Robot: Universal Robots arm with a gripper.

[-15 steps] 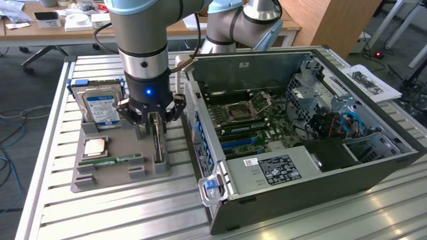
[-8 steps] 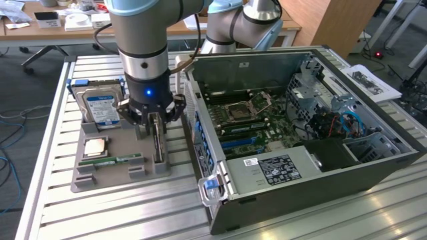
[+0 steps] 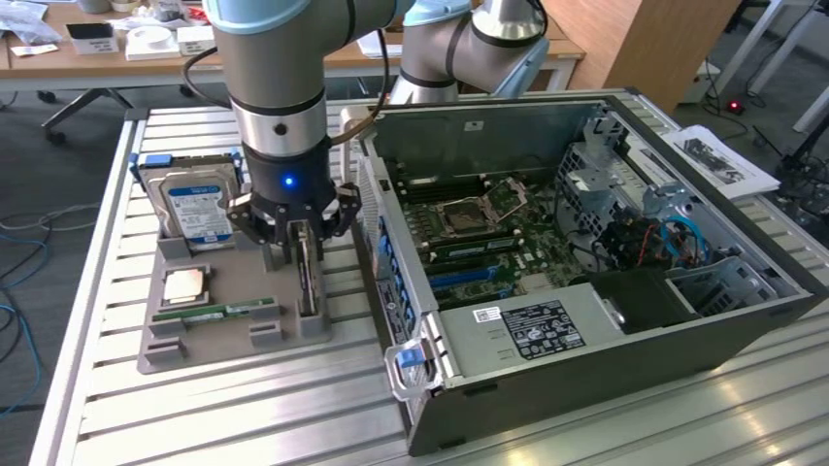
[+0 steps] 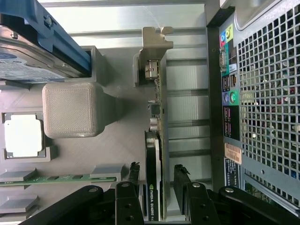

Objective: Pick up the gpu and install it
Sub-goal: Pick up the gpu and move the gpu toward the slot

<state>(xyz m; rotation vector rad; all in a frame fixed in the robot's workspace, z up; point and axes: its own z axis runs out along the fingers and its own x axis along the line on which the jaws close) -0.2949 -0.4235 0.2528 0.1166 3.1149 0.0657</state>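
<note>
While the gripper point(image 3: 301, 241) is hanging low over the grey holder tray point(image 3: 233, 351), its fingers point(image 4: 182, 180) are standing spread, one beside each flat face of the gpu point(image 4: 153, 150), with a narrow gap showing on either side; the pincer is released and is gripping nothing. Item, the gpu: it is standing on edge in a slot on the side of the tray nearest the computer case point(image 3: 609, 320), lying directly below and between the fingers, its long axis running the length of the tray and parallel to the case's rear panel, so that the fingers are facing each other across its thin dimension. Item, the memory stick point(image 3: 214, 313): it is standing on its long edge across the tray's nearer part in the exterior view. Item, the processor point(image 3: 185, 283): it is sitting in a recess just behind the stick. Item, the hard drive point(image 3: 194, 204): it is standing upright at the tray's far end. Item, the case: it is lying open just beside the tray on the slatted table point(image 3: 194, 427), with the motherboard point(image 3: 473, 228) showing inside.
</note>
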